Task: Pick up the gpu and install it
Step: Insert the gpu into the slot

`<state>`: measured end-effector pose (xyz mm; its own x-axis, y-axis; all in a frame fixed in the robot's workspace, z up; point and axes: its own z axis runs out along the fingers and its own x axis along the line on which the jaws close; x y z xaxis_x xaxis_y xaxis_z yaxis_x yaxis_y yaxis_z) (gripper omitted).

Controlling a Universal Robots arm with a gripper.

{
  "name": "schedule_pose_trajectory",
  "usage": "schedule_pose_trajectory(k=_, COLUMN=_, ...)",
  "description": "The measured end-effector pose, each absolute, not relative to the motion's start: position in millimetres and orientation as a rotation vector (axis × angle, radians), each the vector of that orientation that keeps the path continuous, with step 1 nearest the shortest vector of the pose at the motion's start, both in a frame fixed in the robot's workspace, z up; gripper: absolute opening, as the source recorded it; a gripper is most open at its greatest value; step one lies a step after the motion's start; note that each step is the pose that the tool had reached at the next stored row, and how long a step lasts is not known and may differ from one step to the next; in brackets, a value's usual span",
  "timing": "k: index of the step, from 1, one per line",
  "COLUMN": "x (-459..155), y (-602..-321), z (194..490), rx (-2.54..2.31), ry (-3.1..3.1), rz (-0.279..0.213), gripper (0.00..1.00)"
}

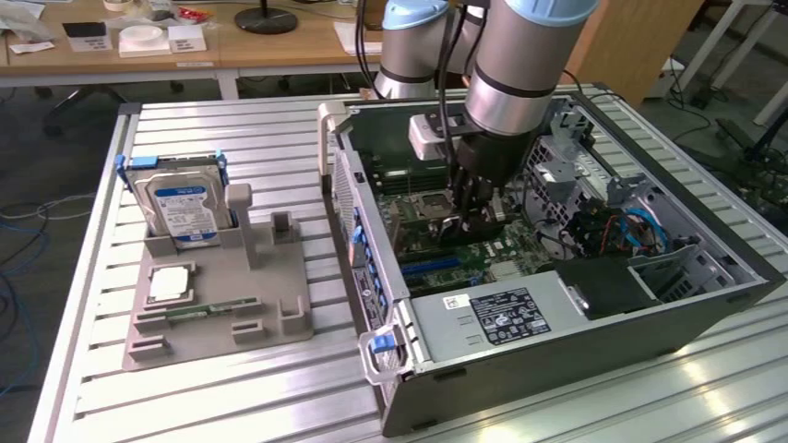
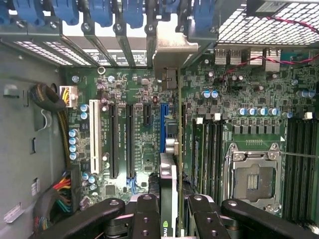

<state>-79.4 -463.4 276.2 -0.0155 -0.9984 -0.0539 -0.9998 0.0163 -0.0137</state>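
Gripper grips the gpu edge-on, apparently over the blue slot, memory slots close beside.

Ribbed metal table in foreground, slats lengthwise; bright glare on slats at the exterior view's lower right. Wooden desks across the top edge, with black lamp base on the desktop. Wooden panel at upper right, white frame legs just beside. Grey floor at left, with cables and chair base below the desks.
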Motion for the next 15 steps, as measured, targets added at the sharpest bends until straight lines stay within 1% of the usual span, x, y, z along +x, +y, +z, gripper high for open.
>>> schedule_pose_trajectory(k=6, x=-80.8, y=-463.4, z=275.6, rx=-2.159, ry=2.194, rz=0.064, gripper=0.27)
schedule_pose_trajectory(k=15, x=-80.8, y=-464.0, z=275.4, rx=-2.164, ry=2.199, rz=0.055, gripper=0.27)
